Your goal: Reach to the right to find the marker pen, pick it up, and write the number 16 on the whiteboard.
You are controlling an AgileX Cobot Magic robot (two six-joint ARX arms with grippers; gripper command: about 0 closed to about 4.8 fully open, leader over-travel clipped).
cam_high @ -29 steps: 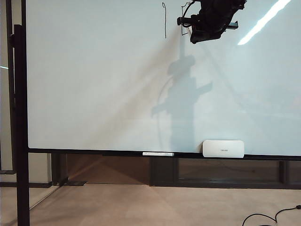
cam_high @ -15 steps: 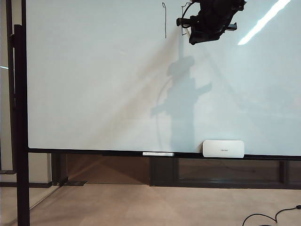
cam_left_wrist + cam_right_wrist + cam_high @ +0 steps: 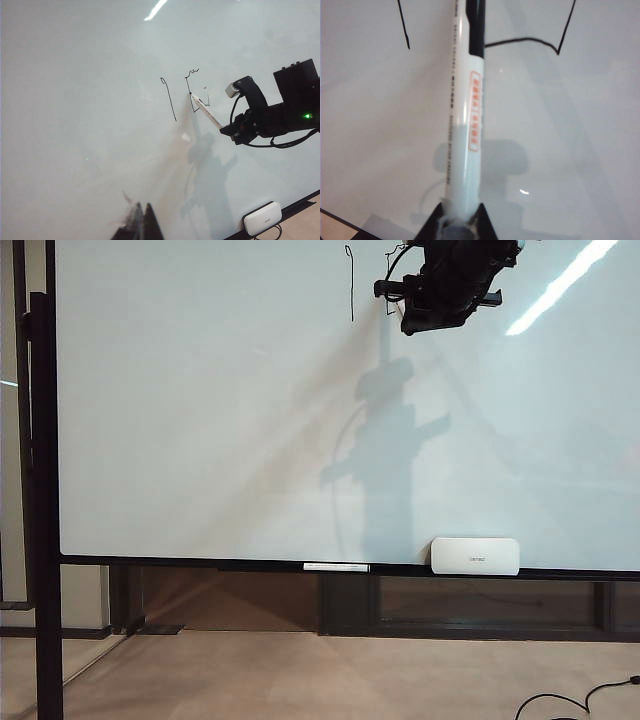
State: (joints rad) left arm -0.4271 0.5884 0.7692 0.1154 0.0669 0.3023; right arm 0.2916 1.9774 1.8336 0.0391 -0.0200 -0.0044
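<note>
The right gripper (image 3: 227,129) is a boxy black unit with a grey knob, looping black cables and a green light.

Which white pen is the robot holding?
The slim white marker pen in the right gripper, high against the whiteboard. The thin white stick lies on its ledge.

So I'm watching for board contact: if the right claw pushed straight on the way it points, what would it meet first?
The right claw is shut on the marker pen, which points at the whiteboard. The pen's tip would press the board first, beside the half-drawn 6; it may already be touching.
</note>
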